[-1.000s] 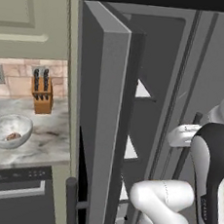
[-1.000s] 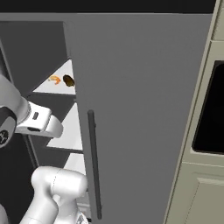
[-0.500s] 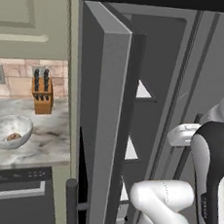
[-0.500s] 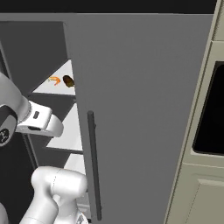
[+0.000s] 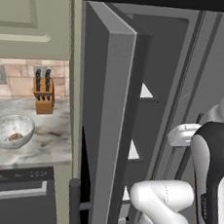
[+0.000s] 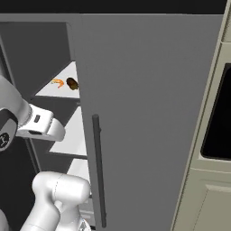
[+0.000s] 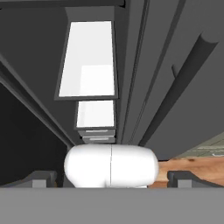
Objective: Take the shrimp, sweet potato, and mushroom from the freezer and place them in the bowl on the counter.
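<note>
The freezer (image 6: 144, 90) stands with its left door (image 5: 99, 132) swung open. On its upper white shelf lies the small orange shrimp (image 6: 57, 82), with a rounder dark brown lump (image 6: 72, 83) right beside it. The whitish bowl (image 5: 10, 131) sits on the counter (image 5: 47, 139) left of the freezer and holds one small brown piece (image 5: 16, 136). I cannot tell which brown piece is the sweet potato and which the mushroom. My gripper (image 7: 112, 178) is open and empty, fingertips (image 7: 41, 177) wide apart, pointing down along the freezer's shelves and low drawers (image 7: 98, 136). The hand (image 6: 39, 126) hangs about level with the shrimp's shelf.
A knife block (image 5: 43, 93) stands against the brick backsplash behind the bowl. A dark dishwasher (image 5: 11, 201) sits under the counter. The right freezer door with its long bar handle (image 6: 98, 171) is close by my arm. A wall oven (image 6: 216, 122) is at the far right.
</note>
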